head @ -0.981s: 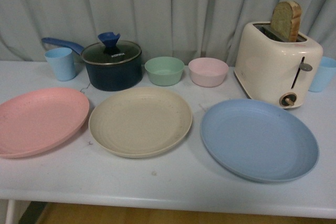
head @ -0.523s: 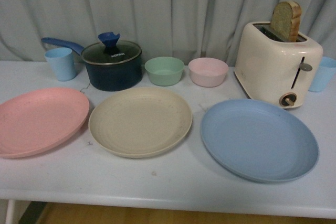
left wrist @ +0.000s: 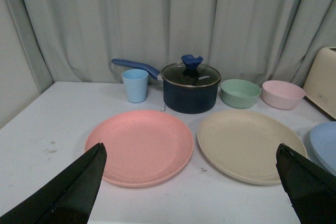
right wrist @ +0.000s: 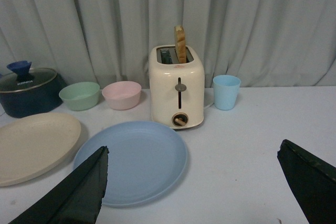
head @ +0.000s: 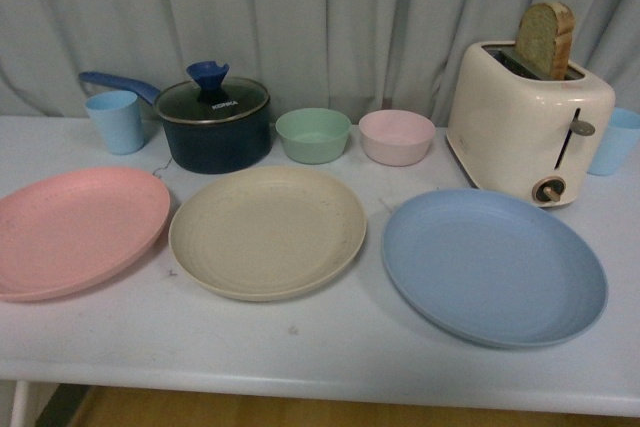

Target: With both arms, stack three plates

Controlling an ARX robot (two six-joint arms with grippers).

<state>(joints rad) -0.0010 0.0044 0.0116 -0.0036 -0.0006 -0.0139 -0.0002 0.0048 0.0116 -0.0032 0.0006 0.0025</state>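
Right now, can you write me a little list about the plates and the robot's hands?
pink plate: flat on the table, left
beige plate: middle
blue plate: right
stacked: none yet
behind the plates: pot, green bowl, pink bowl, toaster with bread
left gripper: open, holding nothing
right gripper: open, holding nothing

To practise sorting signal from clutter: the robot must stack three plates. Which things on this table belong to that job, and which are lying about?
For the job: pink plate, beige plate, blue plate.

Lying about: lidded pot, green bowl, pink bowl, toaster, bread slice, blue cup beside pot, blue cup beside toaster.
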